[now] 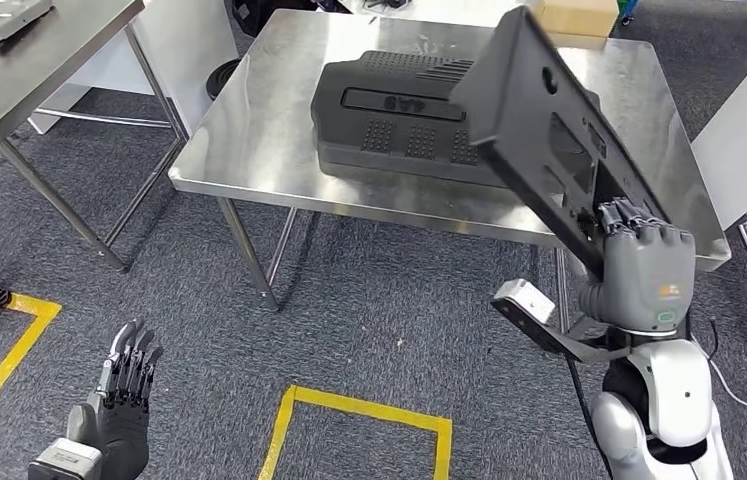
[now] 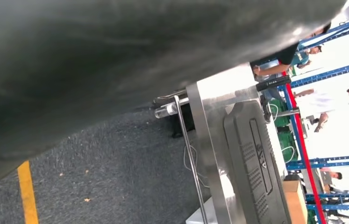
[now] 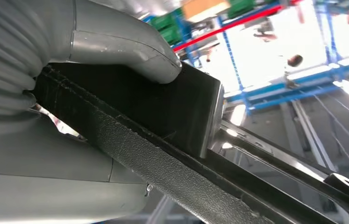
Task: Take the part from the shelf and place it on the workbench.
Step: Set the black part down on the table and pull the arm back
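My right hand [image 1: 646, 268] grips a flat black plastic part [image 1: 544, 125] by its lower end and holds it tilted above the right side of the steel workbench [image 1: 249, 150]. In the right wrist view the thumb [image 3: 130, 46] presses on the part's smooth face. A second, bulkier black part [image 1: 399, 115] with ribbed panels lies flat on the workbench, partly hidden behind the held one; it also appears in the left wrist view [image 2: 256, 158]. My left hand [image 1: 121, 400] hangs low at the left over the carpet, fingers straight and apart, holding nothing.
Another steel table [image 1: 39, 60] stands at the far left with a grey part on it. Yellow floor tape [image 1: 364, 410] marks the carpet in front of me. A cardboard box [image 1: 574, 15] sits beyond the workbench. People stand by blue racks [image 2: 331, 74] in the distance.
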